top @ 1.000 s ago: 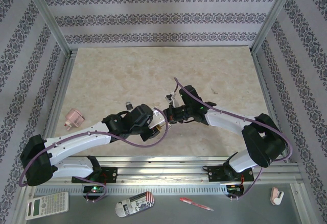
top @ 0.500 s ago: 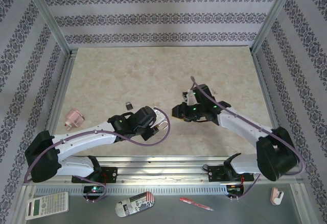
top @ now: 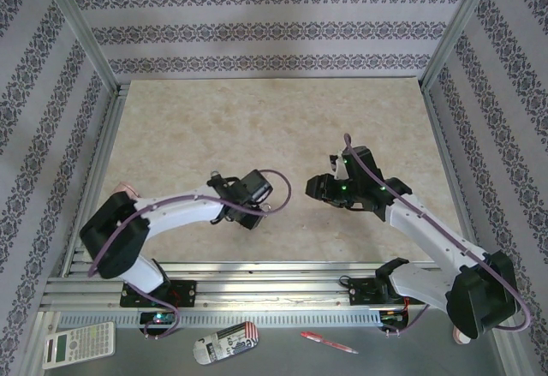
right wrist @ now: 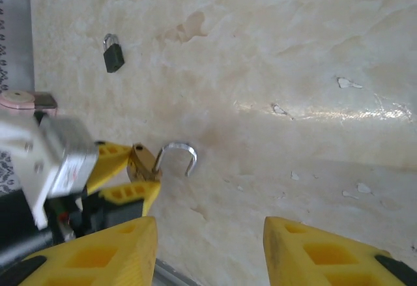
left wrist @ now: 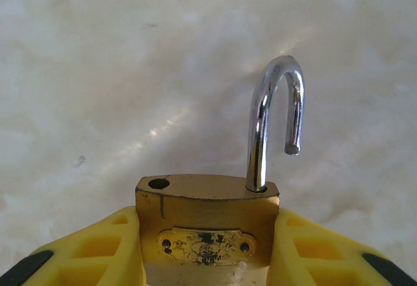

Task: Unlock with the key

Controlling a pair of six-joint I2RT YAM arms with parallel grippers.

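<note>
The left gripper (top: 262, 199) is clamped on a brass padlock (left wrist: 207, 208). Its yellow fingers (left wrist: 98, 253) press on both sides of the lock's body. The padlock is open. One leg of the shiny shackle (left wrist: 277, 116) sits in the body. The other leg is out, and its hole (left wrist: 158, 184) is bare. The padlock is over the middle of the table (top: 214, 119), closer to the near edge than the far one. Its shackle points toward the right edge.

I cannot tell where the key is. The bottom of the padlock is hidden between the fingers.

The right gripper (right wrist: 208, 234) is near the padlock, on the side toward the right edge, but not touching it. Its two fingers are apart and nothing is between them.

A small black padlock (right wrist: 113, 55) lies on the table, on the left half, just past the left arm. A pink thing (right wrist: 23, 98) sits at the left edge. There are little white chips (right wrist: 345, 83) in the table top on the right half.

In front of the near edge, on the grey strip, lie a calculator (top: 79, 344) and a red pen (top: 328, 342).
</note>
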